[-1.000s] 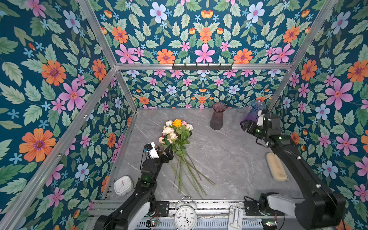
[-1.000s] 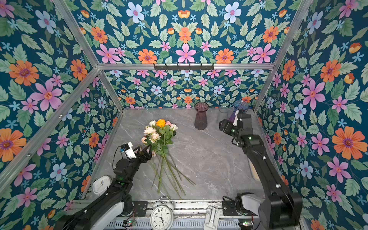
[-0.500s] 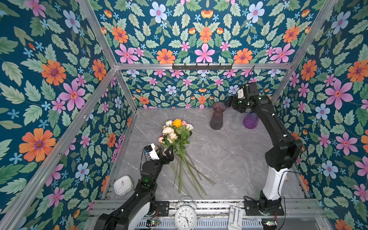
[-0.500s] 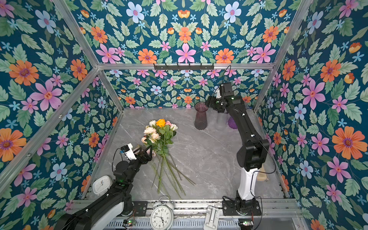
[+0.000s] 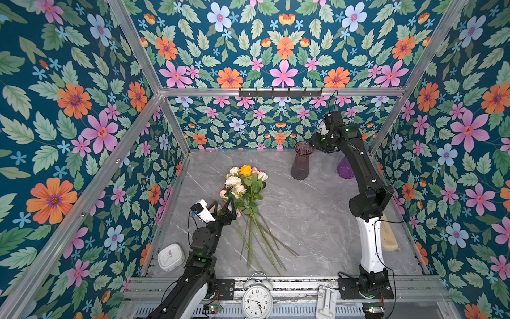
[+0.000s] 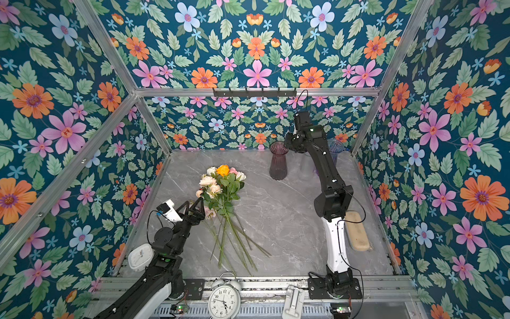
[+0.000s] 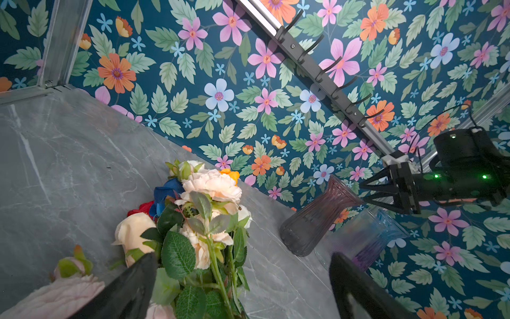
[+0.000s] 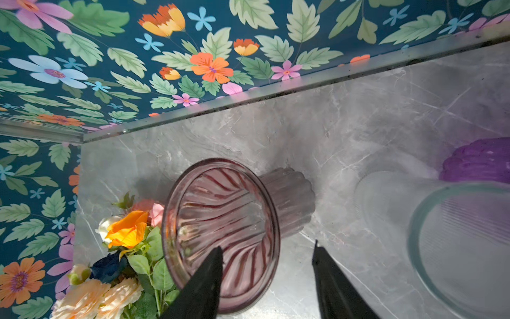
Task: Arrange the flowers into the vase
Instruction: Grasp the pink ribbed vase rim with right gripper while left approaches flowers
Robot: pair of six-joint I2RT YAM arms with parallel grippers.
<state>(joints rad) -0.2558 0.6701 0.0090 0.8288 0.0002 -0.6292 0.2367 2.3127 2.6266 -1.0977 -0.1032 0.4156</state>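
Note:
The flowers (image 5: 245, 183) lie in one bunch on the grey table, heads toward the back and stems (image 5: 260, 245) fanned toward the front. My left gripper (image 5: 222, 203) is open at the bunch's lower left, beside a pale pink head. In the left wrist view its fingers (image 7: 132, 287) flank leaves and stems (image 7: 218, 265) without touching them. A dusky purple ribbed vase (image 5: 301, 163) stands upright at the back. My right gripper (image 5: 314, 143) hovers at its rim, jaws apart. In the right wrist view (image 8: 267, 248) one finger is over the vase mouth (image 8: 220, 221) and the other is outside the rim.
A clear vase (image 8: 455, 248) and a violet vase (image 5: 345, 169) stand right of the dusky one, behind the right arm. A beige pad (image 5: 389, 237) lies on the right, a white clock (image 5: 171, 256) at front left, an alarm clock (image 5: 257, 297) on the front rail, and a hook rail (image 5: 280, 92) on the back wall.
The right arm swung from the far right corner leftward to the dusky vase's rim, and its jaws narrowed. The left arm and the flowers stayed put.

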